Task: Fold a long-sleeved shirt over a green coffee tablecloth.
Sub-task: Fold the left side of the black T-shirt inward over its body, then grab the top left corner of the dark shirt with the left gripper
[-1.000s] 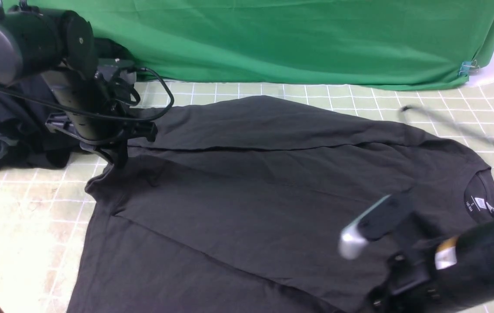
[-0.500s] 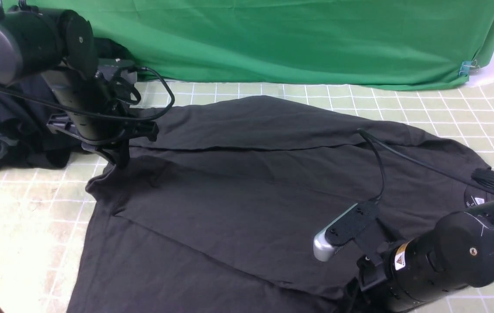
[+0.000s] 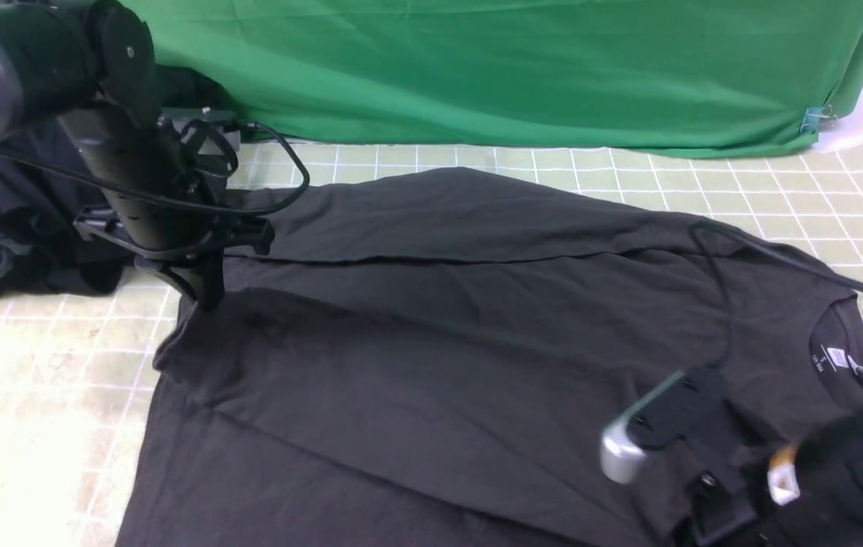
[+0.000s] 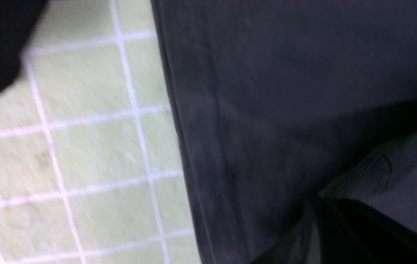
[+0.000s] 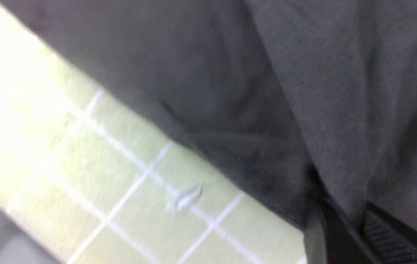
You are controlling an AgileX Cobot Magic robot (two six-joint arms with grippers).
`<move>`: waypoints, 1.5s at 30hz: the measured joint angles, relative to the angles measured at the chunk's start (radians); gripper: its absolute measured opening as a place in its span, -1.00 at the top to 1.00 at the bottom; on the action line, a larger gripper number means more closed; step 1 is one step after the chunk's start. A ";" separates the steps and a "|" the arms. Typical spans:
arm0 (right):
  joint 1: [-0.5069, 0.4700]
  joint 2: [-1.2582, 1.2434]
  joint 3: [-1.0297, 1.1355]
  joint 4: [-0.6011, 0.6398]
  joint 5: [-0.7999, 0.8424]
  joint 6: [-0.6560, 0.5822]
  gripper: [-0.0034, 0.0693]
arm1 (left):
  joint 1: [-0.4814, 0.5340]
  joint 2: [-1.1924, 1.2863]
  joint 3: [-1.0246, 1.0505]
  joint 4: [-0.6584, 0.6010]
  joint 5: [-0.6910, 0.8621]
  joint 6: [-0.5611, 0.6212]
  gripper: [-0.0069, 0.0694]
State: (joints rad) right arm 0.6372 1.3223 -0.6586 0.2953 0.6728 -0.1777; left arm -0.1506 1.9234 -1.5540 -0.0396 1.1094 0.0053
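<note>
The charcoal long-sleeved shirt (image 3: 439, 342) lies spread on the pale green coffee tablecloth (image 3: 36, 380), its neck and white label (image 3: 838, 357) to the right. My left gripper (image 3: 207, 292) is shut on the shirt's far-left edge, which is lifted a little; the left wrist view shows a ribbed cuff (image 4: 362, 176) at the jaw tips. My right gripper (image 5: 344, 216) is shut on a fold of the shirt (image 5: 304, 110) at its near right edge, just above the tablecloth (image 5: 127, 176). In the front view the right fingertips are out of frame, below the bottom edge.
A vivid green backdrop (image 3: 477, 68) with a metal clip (image 3: 819, 118) hangs along the back. A heap of dark garments (image 3: 14, 228) lies at the far left. The right arm's black cable (image 3: 781, 258) trails over the shirt's right shoulder.
My right gripper closed on the shirt's near right edge. The left gripper rose slightly, pulling the shirt's left edge up.
</note>
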 joint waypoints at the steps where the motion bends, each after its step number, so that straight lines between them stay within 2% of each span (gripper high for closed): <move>1: 0.000 -0.006 0.004 0.000 0.002 0.002 0.83 | 0.000 0.000 0.000 -0.002 0.005 0.001 0.78; 8: 0.000 -0.046 0.055 0.003 0.014 0.025 0.83 | 0.000 0.000 0.000 0.000 0.019 0.005 0.78; 15: 0.000 -0.046 0.077 0.004 0.025 0.026 0.74 | 0.000 0.012 0.000 -0.015 0.018 0.005 0.78; 18: 0.000 -0.046 0.077 0.004 0.025 0.028 0.61 | 0.000 0.029 0.000 -0.015 0.018 0.005 0.78; 22: 0.000 -0.046 0.077 0.004 0.030 0.028 0.21 | 0.000 0.041 0.000 -0.002 0.015 0.006 0.74; 23: 0.000 -0.046 0.077 0.006 0.032 0.028 0.16 | 0.000 0.041 0.000 0.001 0.014 0.006 0.73; 26: 0.000 -0.047 0.075 0.005 0.047 0.028 -0.14 | 0.000 0.041 0.000 0.040 0.003 0.006 0.49; 28: 0.000 -0.047 0.067 0.005 0.072 0.029 -0.18 | 0.000 0.041 0.000 0.070 -0.010 -0.005 0.31; 31: 0.000 -0.053 0.035 0.001 0.134 0.041 -0.20 | 0.000 0.041 0.000 0.111 -0.011 -0.030 -0.06; 32: 0.000 -0.061 0.012 -0.009 0.164 0.053 -0.20 | 0.000 0.041 0.000 0.115 -0.018 -0.031 -0.25; 33: 0.000 -0.063 0.009 -0.009 0.168 0.057 -0.20 | 0.000 0.041 0.000 0.115 -0.018 -0.031 -0.28; 34: 0.000 -0.084 -0.018 -0.031 0.192 0.083 -0.20 | 0.000 0.041 0.000 0.117 -0.050 -0.055 -0.46; 35: 0.000 -0.097 -0.031 -0.049 0.199 0.096 -0.20 | 0.000 0.041 0.000 0.117 -0.070 -0.072 -0.54; 39: 0.000 -0.177 -0.089 -0.160 0.203 0.183 -0.21 | 0.000 0.044 0.000 0.117 -0.208 -0.194 -0.69; 45: 0.000 -0.250 -0.135 -0.221 0.167 0.234 -0.21 | 0.000 0.117 -0.035 0.114 -0.336 -0.243 -0.59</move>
State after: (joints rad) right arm 0.6372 1.0724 -0.7937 0.0746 0.8397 0.0564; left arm -0.1506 2.0403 -1.5888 0.0741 0.7736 -0.2376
